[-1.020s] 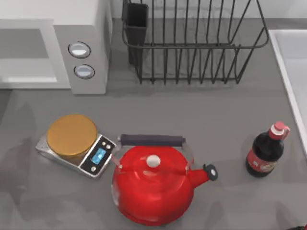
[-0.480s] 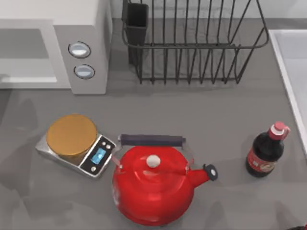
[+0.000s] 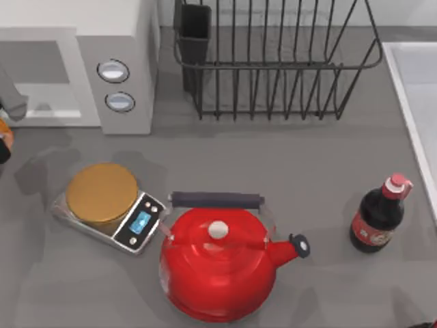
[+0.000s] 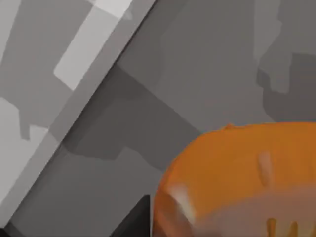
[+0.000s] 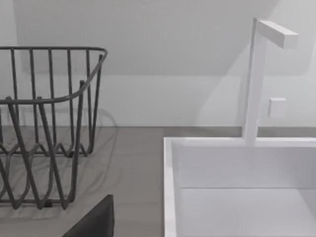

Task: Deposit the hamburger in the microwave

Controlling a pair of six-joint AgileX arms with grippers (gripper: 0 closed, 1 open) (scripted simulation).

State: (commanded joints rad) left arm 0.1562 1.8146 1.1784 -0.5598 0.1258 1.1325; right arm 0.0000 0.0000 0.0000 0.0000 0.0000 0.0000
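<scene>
The white-grey microwave [image 3: 116, 41] stands at the back left, its light cavity open toward the table and two round dials on its side panel. My left gripper [image 3: 3, 139] is at the top view's left edge, just in front of the cavity, shut on the hamburger [image 3: 3, 128], of which an orange sliver shows. In the left wrist view the hamburger [image 4: 237, 173] looms large and orange, with a dark finger [image 4: 133, 222] beside it and the microwave's pale edge [image 4: 74, 54] beyond. My right arm is parked at the bottom right corner [image 3: 427, 324].
A silver scale with a golden disc [image 3: 102, 195] sits in front of the microwave. A big red kettle [image 3: 218, 263] stands front centre, a dark bottle [image 3: 377, 219] at the right. A wire dish rack [image 3: 273, 61] is at the back, a white sink [image 3: 416, 89] at the far right.
My left arm has come into the top view at the left edge with the hamburger, and its shadow has spread over the table in front of the microwave. Everything else stays put.
</scene>
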